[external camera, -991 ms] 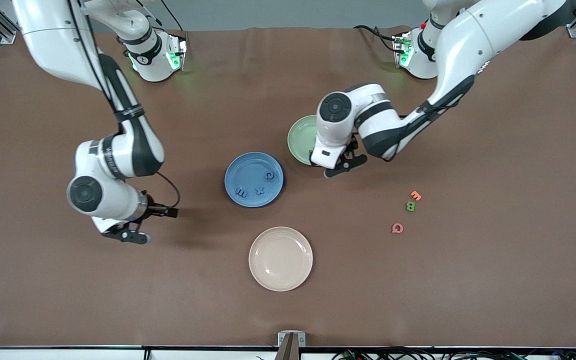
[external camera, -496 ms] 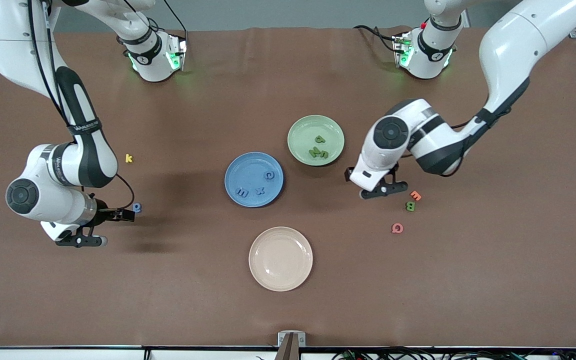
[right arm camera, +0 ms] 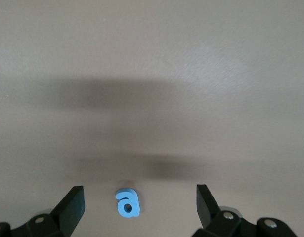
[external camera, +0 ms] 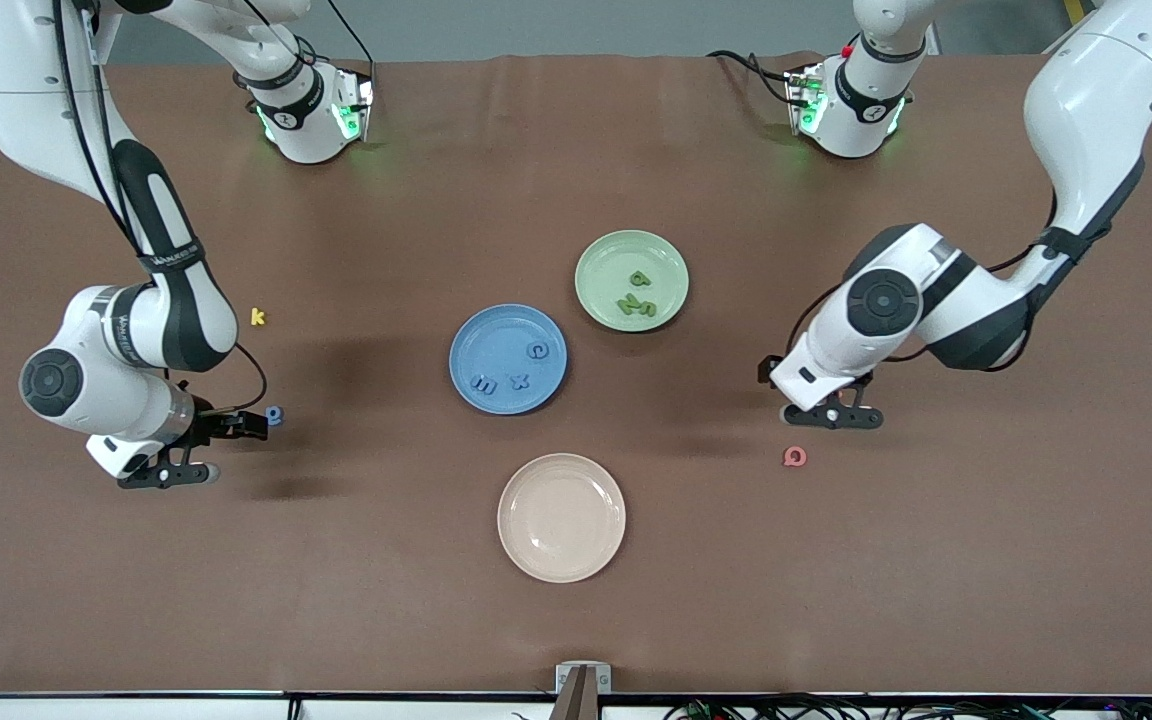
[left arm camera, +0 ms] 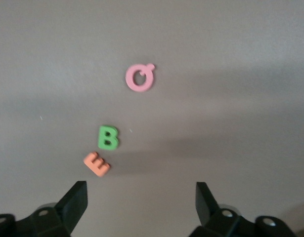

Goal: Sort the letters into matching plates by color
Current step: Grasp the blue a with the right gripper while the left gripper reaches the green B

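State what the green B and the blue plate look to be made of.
Green B: likely foam, matte; thick, flat-faced, soft rounded edges, no gloss. Blue plate: probably plastic or glazed ceramic, matte; smooth, evenly coloured, with only a dull sheen. Which one cannot be told.

So I've got a brown table [external camera: 576, 620] with three plates mid-table: blue plate [external camera: 481, 345], pale green plate [external camera: 601, 262] and, nearest the front camera, a cream plate [external camera: 561, 517]. Loose on the table: yellow letter [external camera: 257, 317] and blue letter [external camera: 275, 414] toward the right arm's end; pink letter [external camera: 795, 457], green B [left arm camera: 108, 138] and orange E [left arm camera: 97, 164] toward the left arm's end.
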`<state>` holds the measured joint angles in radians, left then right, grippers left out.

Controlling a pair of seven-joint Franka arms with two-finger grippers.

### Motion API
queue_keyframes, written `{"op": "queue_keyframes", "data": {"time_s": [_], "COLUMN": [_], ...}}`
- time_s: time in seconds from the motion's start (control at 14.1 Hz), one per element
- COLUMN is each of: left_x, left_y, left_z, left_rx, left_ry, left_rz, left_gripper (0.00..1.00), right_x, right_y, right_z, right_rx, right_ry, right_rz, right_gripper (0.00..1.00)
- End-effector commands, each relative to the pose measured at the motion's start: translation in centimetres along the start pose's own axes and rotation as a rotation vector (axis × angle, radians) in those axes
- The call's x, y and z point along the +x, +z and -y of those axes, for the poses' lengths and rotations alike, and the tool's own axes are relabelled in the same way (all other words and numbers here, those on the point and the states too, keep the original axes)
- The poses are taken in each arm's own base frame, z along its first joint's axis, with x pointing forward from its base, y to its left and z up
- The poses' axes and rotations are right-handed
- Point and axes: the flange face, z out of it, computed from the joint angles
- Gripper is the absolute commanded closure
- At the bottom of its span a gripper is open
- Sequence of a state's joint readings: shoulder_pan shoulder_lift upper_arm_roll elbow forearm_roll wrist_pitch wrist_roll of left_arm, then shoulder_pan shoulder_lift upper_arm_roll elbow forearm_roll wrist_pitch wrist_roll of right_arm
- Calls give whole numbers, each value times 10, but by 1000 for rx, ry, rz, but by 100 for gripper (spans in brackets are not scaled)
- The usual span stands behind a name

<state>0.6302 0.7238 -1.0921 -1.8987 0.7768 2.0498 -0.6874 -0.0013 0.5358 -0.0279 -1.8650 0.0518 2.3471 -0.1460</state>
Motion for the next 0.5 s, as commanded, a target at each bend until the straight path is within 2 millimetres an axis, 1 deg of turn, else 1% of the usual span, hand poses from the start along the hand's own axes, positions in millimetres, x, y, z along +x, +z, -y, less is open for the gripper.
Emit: {"op": "queue_keyframes", "data": {"time_s": [0.0,0.07,0.21,0.35,0.42], "left_x": [6,9,13,14,13], "left_y": [11,17,28,38,43], "left_z": [25,33,44,49,51], "left_rx": [-6,-7,-16,-22,-22], "left_ry": [92,120,144,154,152], "left_rz": [-44,-53,-64,-58,-49], "left_gripper": [9,14,21,27,30], "right_x": [-16,-22,-33,-38,-39], "right_y": [14,20,29,35,37], "right_z": [7,8,13,25,25], "right_rx": [-2,-2,-6,-7,-7], "right_ry": [-25,-26,-28,-34,-24], "right_rz": [7,12,-5,-9,-7], "right_gripper": [0,0,0,0,0]}}
